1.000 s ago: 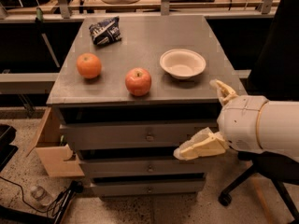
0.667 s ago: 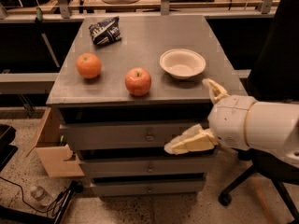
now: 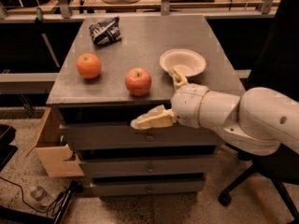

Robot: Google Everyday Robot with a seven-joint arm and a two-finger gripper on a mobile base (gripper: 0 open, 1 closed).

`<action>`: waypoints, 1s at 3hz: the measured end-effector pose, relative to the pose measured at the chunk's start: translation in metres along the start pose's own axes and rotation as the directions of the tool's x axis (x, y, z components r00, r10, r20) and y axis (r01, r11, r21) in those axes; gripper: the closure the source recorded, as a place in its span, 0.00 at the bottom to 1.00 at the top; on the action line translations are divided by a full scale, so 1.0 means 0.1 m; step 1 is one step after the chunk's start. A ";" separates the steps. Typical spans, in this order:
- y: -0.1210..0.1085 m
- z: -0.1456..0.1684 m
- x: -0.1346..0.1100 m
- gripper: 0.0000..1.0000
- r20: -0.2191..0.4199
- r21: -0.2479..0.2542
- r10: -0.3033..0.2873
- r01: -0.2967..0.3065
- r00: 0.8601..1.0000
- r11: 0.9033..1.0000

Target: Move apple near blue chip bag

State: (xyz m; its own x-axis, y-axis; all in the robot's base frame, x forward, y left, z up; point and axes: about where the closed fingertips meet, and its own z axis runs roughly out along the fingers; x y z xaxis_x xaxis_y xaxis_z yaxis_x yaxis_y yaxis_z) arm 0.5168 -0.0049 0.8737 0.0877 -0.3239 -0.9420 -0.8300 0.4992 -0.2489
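Observation:
The apple, red-pink with a stem dimple, sits near the front edge of the grey cabinet top. The blue chip bag lies at the back left of the top, well apart from the apple. My gripper is in front of the cabinet's front edge, right of and below the apple, with nothing in it. Its two cream fingers are spread wide: one fingertip points left below the top, the other fingertip rises by the bowl.
An orange round fruit sits left of the apple. A white bowl stands at the right of the top. Drawers run below the top. A cardboard box is on the floor at left, a chair base at right.
My arm and gripper have moved left along the cabinet front, closer to the apple. The objects on the top have not moved.

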 end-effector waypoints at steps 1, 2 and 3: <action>-0.03 0.26 -0.04 0.00 0.041 -0.032 0.015 -0.014 0.999 0.999; -0.06 0.50 -0.11 0.00 0.040 -0.067 0.034 -0.032 0.999 0.997; -0.09 0.72 -0.14 0.00 0.011 -0.096 0.067 -0.065 0.998 0.993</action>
State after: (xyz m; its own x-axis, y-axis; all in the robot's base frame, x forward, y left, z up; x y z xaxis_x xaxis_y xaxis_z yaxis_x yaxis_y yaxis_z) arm 0.5628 0.0526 0.8730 0.0384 -0.2811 -0.9589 -0.8832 0.4394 -0.1641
